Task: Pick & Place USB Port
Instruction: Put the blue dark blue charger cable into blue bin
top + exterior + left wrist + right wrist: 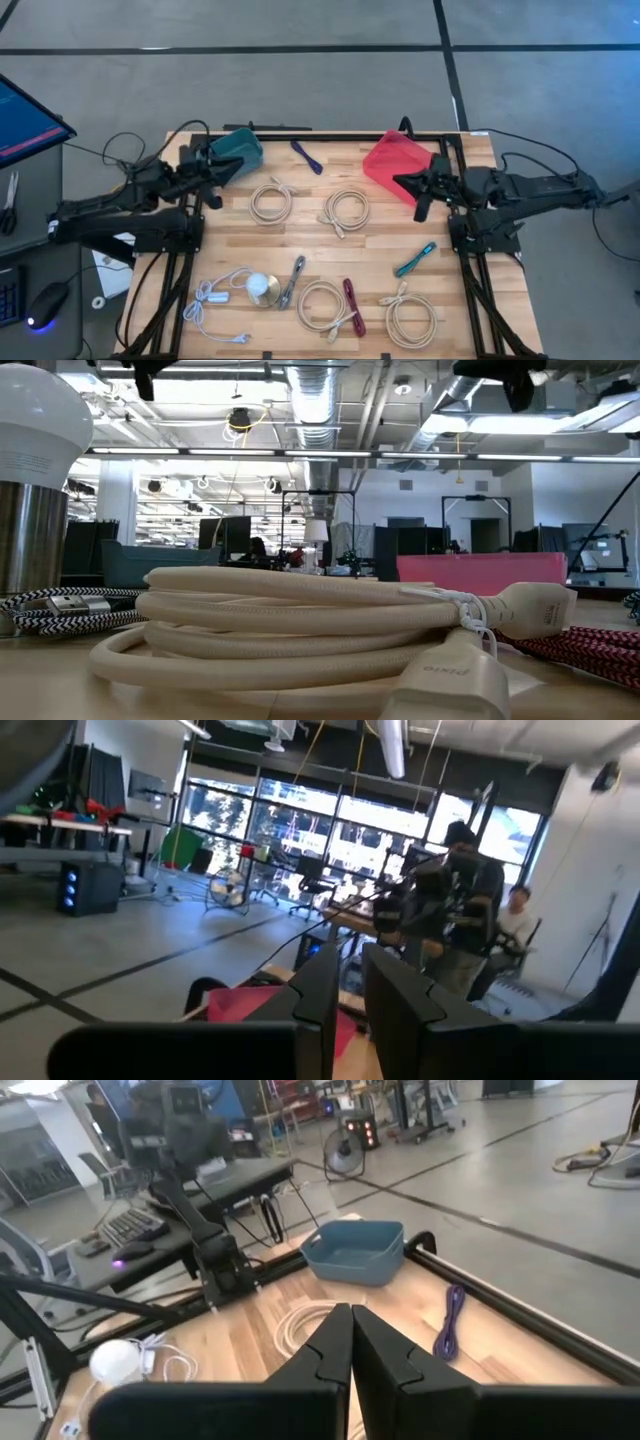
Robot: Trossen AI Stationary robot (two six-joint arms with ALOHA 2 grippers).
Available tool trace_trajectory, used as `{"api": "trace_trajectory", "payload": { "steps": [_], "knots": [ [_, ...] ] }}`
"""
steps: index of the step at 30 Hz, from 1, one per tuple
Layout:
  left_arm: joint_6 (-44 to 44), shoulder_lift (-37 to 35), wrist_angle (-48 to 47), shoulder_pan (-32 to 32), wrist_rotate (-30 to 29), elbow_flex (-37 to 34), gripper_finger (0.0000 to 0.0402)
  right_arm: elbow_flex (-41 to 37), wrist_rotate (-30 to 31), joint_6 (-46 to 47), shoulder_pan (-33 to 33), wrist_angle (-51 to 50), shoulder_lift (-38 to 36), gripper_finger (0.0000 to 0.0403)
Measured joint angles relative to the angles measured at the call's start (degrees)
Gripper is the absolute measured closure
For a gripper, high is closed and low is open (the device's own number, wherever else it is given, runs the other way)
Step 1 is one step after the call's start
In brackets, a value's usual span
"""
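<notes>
Here we see the left gripper (236, 166) raised beside the teal bin (240, 147), its fingers (318, 990) parted by a narrow gap with nothing between them. The right gripper (403, 181) hangs beside the red bin (392, 160), away from the teal bin, fingers (330, 1345) pressed together and empty. We cannot tell which cable carries the USB port; coiled cream cables (270, 200) lie on the wooden table (380, 255) near the teal bin.
</notes>
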Motion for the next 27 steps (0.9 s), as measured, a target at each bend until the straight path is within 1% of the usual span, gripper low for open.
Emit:
{"api": "trace_trajectory", "payload": {
  "steps": [7, 19, 22, 27],
  "knots": [
    [0.0, -2.6, -0.2, 0.0, -0.2, 0.0, 0.0353, 3.3, -6.5, 0.5, -5.1, 0.3, 7.9, 0.0402],
    [-1.4, -2.6, 0.1, 0.0, -0.1, 0.0, 0.0353, 13.5, -6.7, -3.5, -12.1, 0.3, 25.0, 0.0402],
    [-3.0, -2.6, 0.1, 0.0, -0.1, 0.0, 0.0353, 15.4, -6.7, -3.6, -13.3, 0.3, 28.3, 0.0402],
    [-4.5, -2.6, 0.1, 0.0, -0.1, 0.0, 0.0353, 17.7, -6.7, -3.7, -14.5, 0.3, 31.7, 0.0402]
  ]
}}
